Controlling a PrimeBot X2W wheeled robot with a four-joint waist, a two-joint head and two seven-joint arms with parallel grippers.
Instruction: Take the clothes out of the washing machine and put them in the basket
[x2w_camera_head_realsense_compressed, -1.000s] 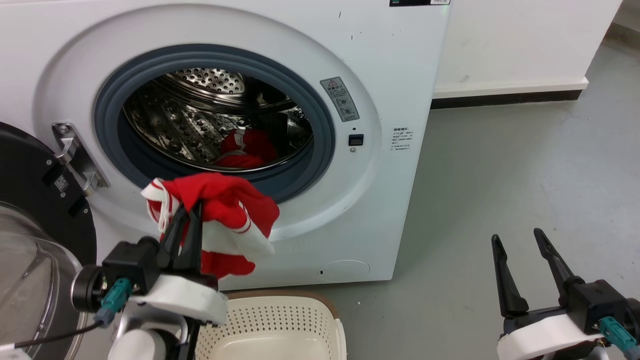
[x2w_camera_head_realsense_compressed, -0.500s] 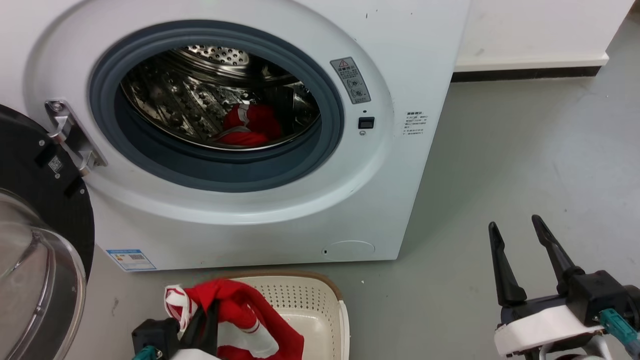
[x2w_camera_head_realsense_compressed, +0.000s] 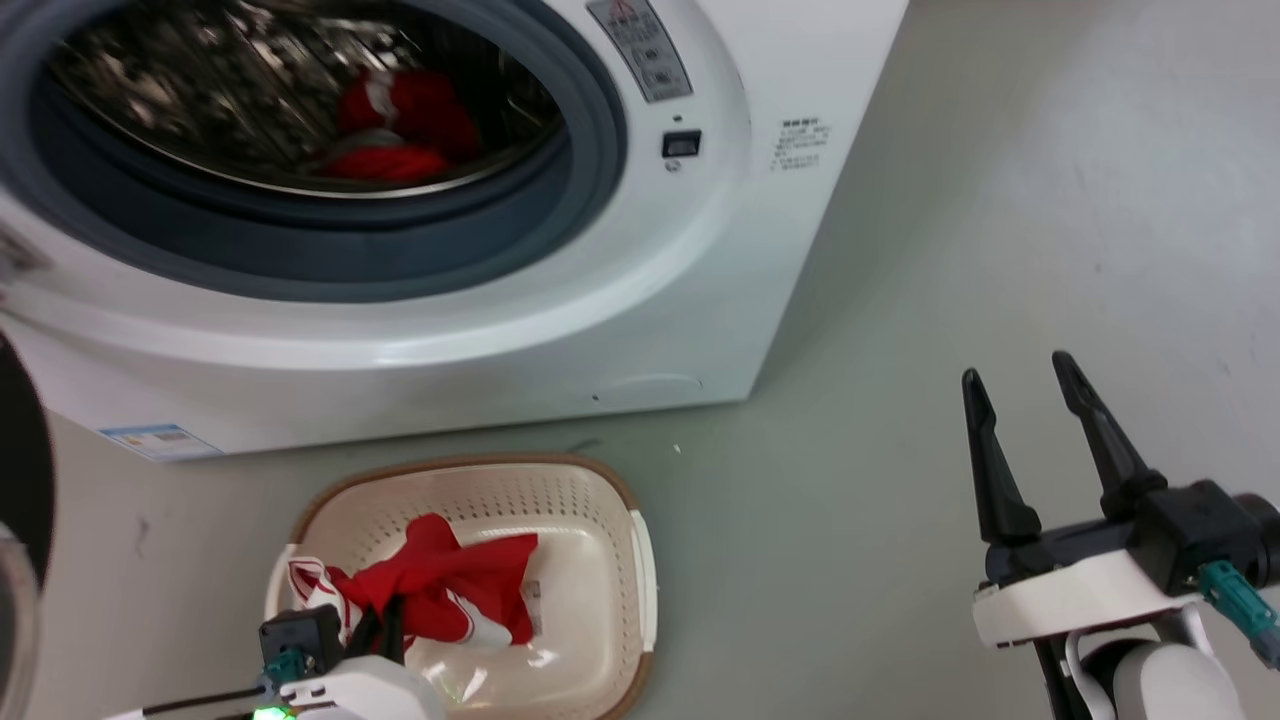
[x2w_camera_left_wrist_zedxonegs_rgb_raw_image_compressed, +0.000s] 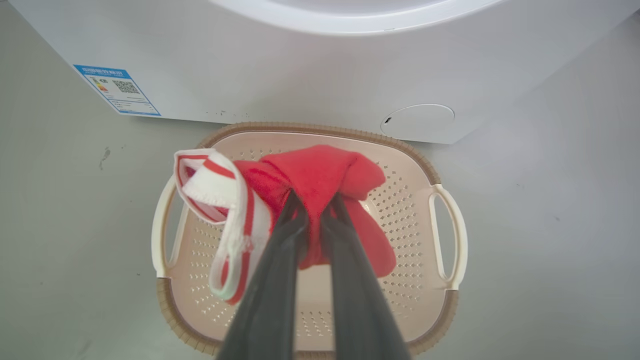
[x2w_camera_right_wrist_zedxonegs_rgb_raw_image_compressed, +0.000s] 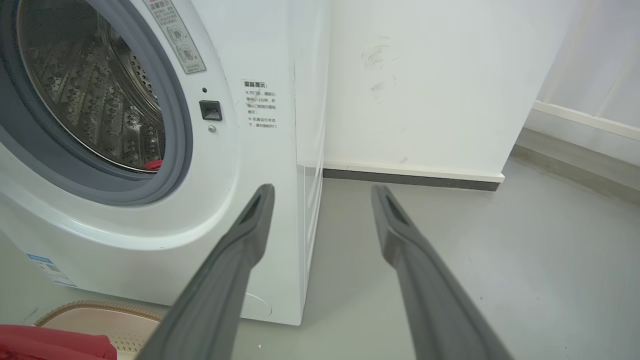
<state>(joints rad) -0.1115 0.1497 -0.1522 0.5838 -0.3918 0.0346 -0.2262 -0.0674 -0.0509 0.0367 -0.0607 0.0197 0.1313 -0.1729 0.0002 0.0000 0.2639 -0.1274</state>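
While between fingers (x2w_camera_left_wrist_zedxonegs_rgb_raw_image_compressed: 280, 280), clothes (x2w_camera_left_wrist_zedxonegs_rgb_raw_image_compressed: 320, 175) inside basket (x2w_camera_left_wrist_zedxonegs_rgb_raw_image_compressed: 448, 235).

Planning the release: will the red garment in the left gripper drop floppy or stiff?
Probably floppy: the red garment bunches and sags around the left gripper, striped trim dangling. Likely light, since a fingertip pinch carries it. It should slump into the basket, not roll.

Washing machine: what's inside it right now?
Inside the washing machine, red clothes with white trim lie on the shiny holey drum. How many pieces they are, and whether anything lies beneath them or in the drum's cut-off upper part, cannot be seen.
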